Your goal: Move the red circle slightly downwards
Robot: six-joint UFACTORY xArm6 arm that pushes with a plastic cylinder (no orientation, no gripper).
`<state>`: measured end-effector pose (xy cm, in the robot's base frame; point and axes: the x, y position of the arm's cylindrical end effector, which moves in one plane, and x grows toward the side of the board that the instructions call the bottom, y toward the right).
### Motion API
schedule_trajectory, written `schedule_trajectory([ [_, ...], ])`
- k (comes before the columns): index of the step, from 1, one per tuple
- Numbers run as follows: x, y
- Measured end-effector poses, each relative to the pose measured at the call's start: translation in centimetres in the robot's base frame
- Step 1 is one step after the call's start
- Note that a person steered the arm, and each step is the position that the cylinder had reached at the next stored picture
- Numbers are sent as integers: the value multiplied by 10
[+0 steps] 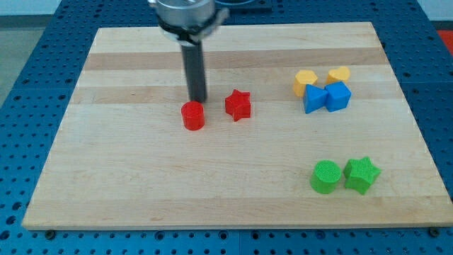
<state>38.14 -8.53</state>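
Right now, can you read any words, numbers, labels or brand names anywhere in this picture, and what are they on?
None. The wooden board is plain, and the red circle, the red star and the other coloured blocks bear no lettering. My tip, just above the red circle in the view, and its dark rod show no label either.

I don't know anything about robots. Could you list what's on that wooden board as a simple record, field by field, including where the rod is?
board: wooden table top on a blue perforated base
my tip: just above the red circle, at its top edge
red circle: left of centre
red star: right of the red circle, apart from it
yellow blocks: two, upper right
blue blocks: two, just below the yellow ones
green circle: lower right
green star: beside the green circle
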Motion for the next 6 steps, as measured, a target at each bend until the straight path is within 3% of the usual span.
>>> schedule_trajectory([
  [1, -7, -10],
  [3, 38, 13],
  [5, 79, 78],
  [6, 80, 123],
])
